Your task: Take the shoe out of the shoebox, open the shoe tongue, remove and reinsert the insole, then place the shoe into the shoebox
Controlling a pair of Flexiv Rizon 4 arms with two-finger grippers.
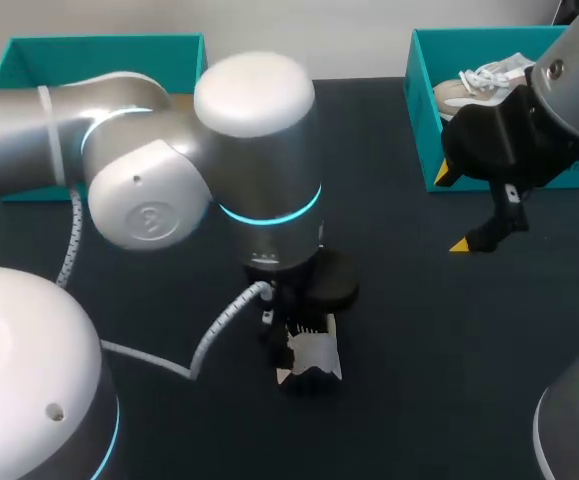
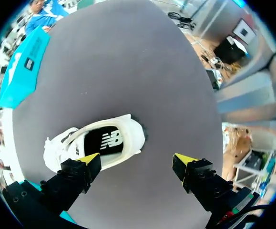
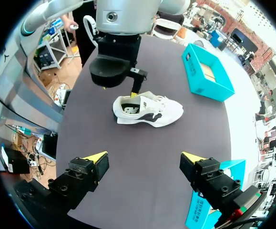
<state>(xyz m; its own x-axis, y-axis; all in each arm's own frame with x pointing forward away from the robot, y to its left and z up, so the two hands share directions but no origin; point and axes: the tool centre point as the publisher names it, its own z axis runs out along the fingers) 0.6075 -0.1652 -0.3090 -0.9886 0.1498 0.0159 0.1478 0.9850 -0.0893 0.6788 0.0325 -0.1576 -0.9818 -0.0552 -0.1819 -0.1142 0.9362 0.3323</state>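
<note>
A white shoe (image 2: 95, 145) with a black insole lies on its sole on the dark table, mid-table. In the head view the shoe (image 1: 314, 358) is mostly hidden under my left arm. My left gripper (image 2: 138, 160) hangs open just above it, one finger over the heel opening, touching nothing. The right wrist view shows the shoe (image 3: 147, 109) and the left gripper (image 3: 128, 90) ahead. My right gripper (image 3: 145, 157) stands open and empty above the table, in front of the teal shoebox (image 1: 424, 120), which holds another white shoe (image 1: 479, 80).
A second teal box (image 1: 99, 60) stands at the back left; it is also seen as the open teal box (image 3: 207, 71) beyond the shoe. My left arm's cable (image 1: 214, 325) loops over the table near the shoe.
</note>
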